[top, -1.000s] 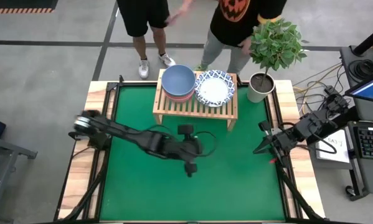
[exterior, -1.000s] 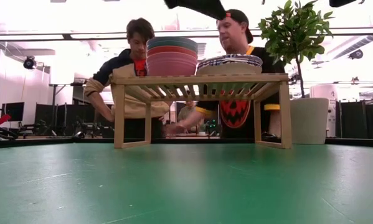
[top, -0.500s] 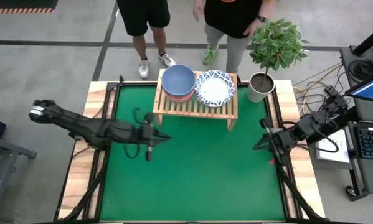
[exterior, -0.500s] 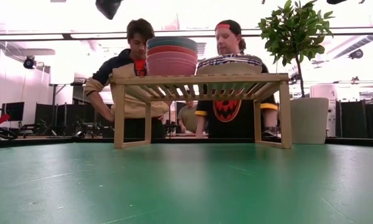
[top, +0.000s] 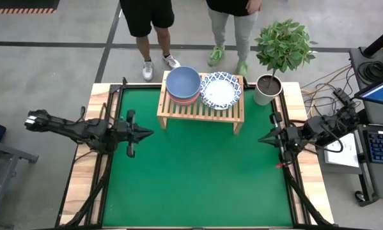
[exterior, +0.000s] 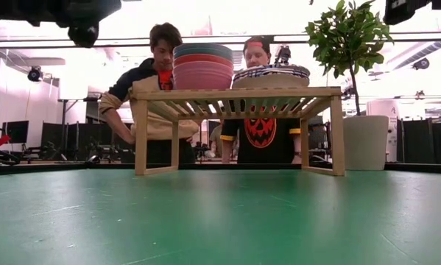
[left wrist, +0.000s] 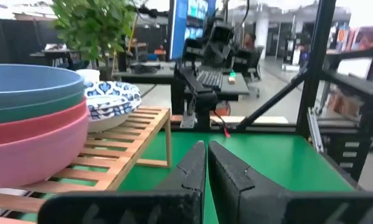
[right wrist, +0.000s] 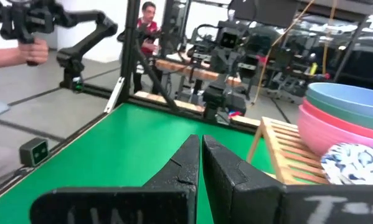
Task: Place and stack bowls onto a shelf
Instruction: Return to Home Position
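At the desk's (top: 197, 182) far edge we see the shelf (top: 199, 110) carrying the plain bowls (top: 183, 83), blue topmost over teal, red and pink, with the blue-and-white patterned bowls (top: 220, 91) stacked just beside them. Near the left edge our left gripper (top: 150, 133) hangs clenched and empty; near the right edge the right gripper (top: 261, 140) does likewise.
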Controlling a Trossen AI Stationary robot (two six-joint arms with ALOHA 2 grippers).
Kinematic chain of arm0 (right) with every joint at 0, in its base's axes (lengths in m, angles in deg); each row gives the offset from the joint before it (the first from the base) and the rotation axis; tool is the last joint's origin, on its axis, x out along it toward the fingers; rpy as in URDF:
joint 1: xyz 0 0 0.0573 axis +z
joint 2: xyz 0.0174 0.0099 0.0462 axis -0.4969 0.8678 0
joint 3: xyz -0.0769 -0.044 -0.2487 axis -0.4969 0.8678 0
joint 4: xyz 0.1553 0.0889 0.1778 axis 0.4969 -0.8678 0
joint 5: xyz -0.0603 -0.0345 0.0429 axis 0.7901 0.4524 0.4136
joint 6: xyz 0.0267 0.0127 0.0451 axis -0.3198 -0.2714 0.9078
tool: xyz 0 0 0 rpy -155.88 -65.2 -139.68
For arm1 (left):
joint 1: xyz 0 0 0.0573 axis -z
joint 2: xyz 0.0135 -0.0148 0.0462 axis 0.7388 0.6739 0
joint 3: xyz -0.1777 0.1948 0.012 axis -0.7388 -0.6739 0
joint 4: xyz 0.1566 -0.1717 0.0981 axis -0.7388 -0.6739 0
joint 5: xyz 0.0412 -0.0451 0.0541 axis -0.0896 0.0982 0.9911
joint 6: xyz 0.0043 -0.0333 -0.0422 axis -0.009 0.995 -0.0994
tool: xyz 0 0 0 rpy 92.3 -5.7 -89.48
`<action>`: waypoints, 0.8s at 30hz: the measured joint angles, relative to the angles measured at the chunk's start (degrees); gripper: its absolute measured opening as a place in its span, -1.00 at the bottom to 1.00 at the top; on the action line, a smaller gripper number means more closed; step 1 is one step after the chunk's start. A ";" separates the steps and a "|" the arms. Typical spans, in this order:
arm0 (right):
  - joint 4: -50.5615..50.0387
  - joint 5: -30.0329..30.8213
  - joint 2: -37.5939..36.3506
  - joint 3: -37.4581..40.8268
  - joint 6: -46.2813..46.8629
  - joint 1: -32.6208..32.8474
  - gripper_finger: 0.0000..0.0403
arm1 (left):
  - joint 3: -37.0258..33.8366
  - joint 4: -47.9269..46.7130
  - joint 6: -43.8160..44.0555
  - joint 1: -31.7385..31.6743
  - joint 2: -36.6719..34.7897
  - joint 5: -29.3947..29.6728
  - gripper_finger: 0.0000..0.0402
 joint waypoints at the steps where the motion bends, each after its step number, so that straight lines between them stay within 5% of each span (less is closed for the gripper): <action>1: -0.06 0.00 -1.10 0.51 -0.01 -0.34 -0.96 | -0.66 0.08 0.08 0.00 -1.29 0.02 -1.00; 12: 1.02 0.13 -14.39 8.53 0.39 -3.01 -0.96 | -8.74 6.45 0.33 -0.37 -8.57 0.13 -1.00; 24: 3.87 -0.45 -14.46 14.99 3.20 -3.54 -0.96 | -16.39 10.28 0.56 -0.66 -12.44 -0.42 -1.00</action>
